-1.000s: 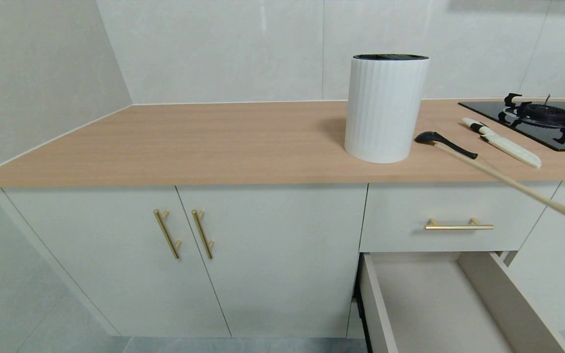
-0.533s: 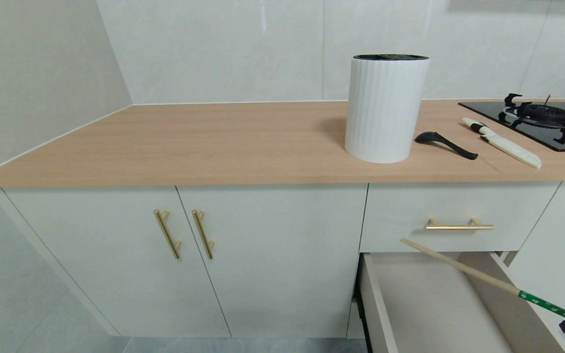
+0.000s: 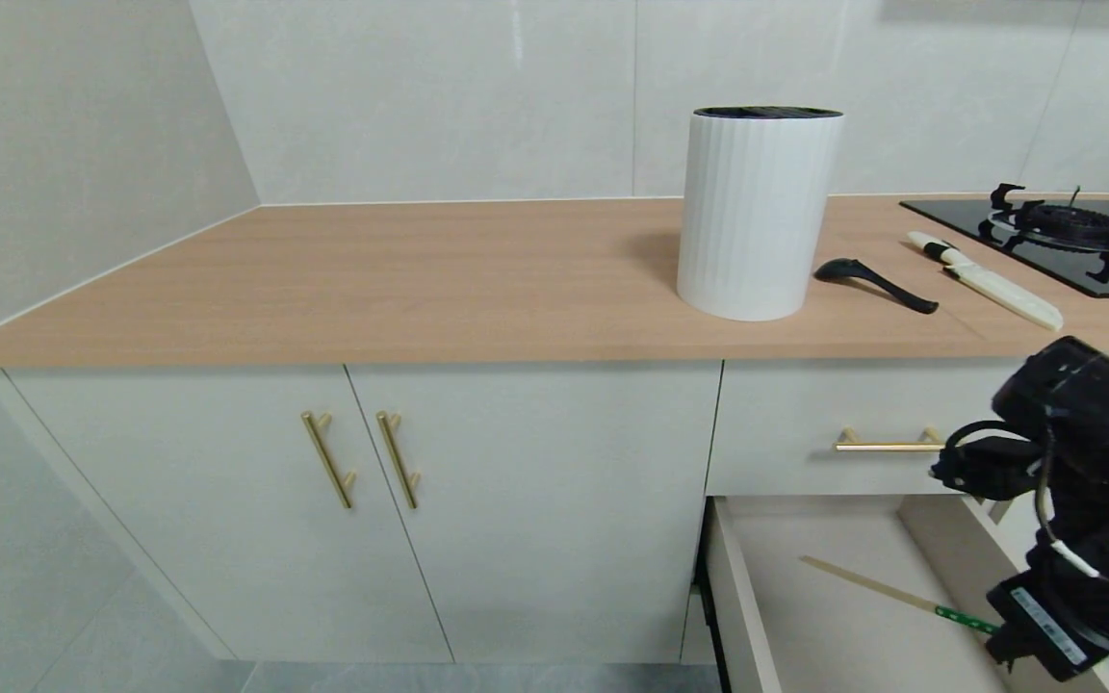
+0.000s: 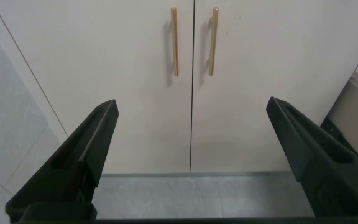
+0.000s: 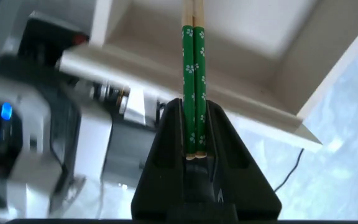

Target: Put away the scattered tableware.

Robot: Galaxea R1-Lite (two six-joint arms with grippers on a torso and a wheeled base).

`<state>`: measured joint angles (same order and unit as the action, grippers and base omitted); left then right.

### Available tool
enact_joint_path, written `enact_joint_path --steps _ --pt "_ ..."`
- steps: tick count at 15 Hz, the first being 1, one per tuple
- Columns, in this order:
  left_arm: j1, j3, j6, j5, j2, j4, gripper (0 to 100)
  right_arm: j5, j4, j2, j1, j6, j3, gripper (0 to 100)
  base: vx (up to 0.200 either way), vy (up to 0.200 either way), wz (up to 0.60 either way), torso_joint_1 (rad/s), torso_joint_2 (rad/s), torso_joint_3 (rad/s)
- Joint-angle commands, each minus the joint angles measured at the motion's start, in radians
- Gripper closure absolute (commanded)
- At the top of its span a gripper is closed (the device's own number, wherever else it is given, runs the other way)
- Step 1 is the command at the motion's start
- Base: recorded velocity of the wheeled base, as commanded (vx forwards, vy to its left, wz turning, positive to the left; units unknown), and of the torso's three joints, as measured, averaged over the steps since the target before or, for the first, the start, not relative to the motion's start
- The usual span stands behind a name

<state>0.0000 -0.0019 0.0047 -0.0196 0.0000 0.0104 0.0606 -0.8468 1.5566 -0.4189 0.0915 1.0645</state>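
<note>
chopsticks [image 3: 887, 594] slant down into the open drawer [image 3: 735, 587], their green ends pinched in your right gripper [image 5: 193, 142]. release them this tilted and they may bounce, or prop against a wall and jam the drawer.

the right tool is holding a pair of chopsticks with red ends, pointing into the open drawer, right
Not quite. The ends of the chopsticks are green, not red, as the right wrist view shows. Otherwise yes: the right tool grips the pair, pointing into the open drawer.
</note>
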Motion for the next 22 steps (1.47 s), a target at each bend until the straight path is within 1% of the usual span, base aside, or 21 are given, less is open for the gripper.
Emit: enact_joint_path --steps 1,2,3,5,7,10,14,19,22 --pt "0.000 -0.001 0.000 0.000 0.002 0.000 0 0.007 0.072 0.161 0.039 0.020 -0.004 100 0.000 0.000 0.00 0.000 0.00 0.000" --pt "0.000 0.000 0.000 0.000 0.002 0.000 0 0.007 0.129 0.215 0.052 0.040 -0.008 100 0.000 0.000 0.00 0.000 0.00 0.000" --pt "0.000 0.000 0.000 0.000 0.002 0.000 0 0.008 0.147 0.237 0.055 0.047 -0.009 100 0.000 0.000 0.00 0.000 0.00 0.000" --pt "0.000 -0.001 0.000 0.000 0.002 0.000 0 0.007 0.287 0.307 0.078 0.050 -0.043 100 0.000 0.000 0.00 0.000 0.00 0.000" --pt "0.000 0.000 0.000 0.000 0.002 0.000 0 0.004 0.374 0.326 0.088 0.054 -0.066 100 0.000 0.000 0.00 0.000 0.00 0.000" --pt "0.000 -0.001 0.000 0.000 0.002 0.000 0 0.008 0.388 0.367 0.092 0.113 -0.054 100 0.000 0.000 0.00 0.000 0.00 0.000" --pt "0.000 0.000 0.000 0.000 0.002 0.000 0 0.008 0.388 0.395 0.092 0.123 -0.041 100 0.000 0.000 0.00 -0.005 0.03 0.024" --pt "0.000 0.000 0.000 0.000 0.002 0.000 0 0.008 0.393 0.392 0.092 0.123 -0.040 100 0.000 0.000 0.00 -0.065 0.37 0.303" --pt "0.000 0.000 0.000 0.000 0.002 0.000 0 0.007 0.431 0.390 0.091 0.125 -0.044 100 0.000 0.000 0.00 -0.028 0.34 0.305"
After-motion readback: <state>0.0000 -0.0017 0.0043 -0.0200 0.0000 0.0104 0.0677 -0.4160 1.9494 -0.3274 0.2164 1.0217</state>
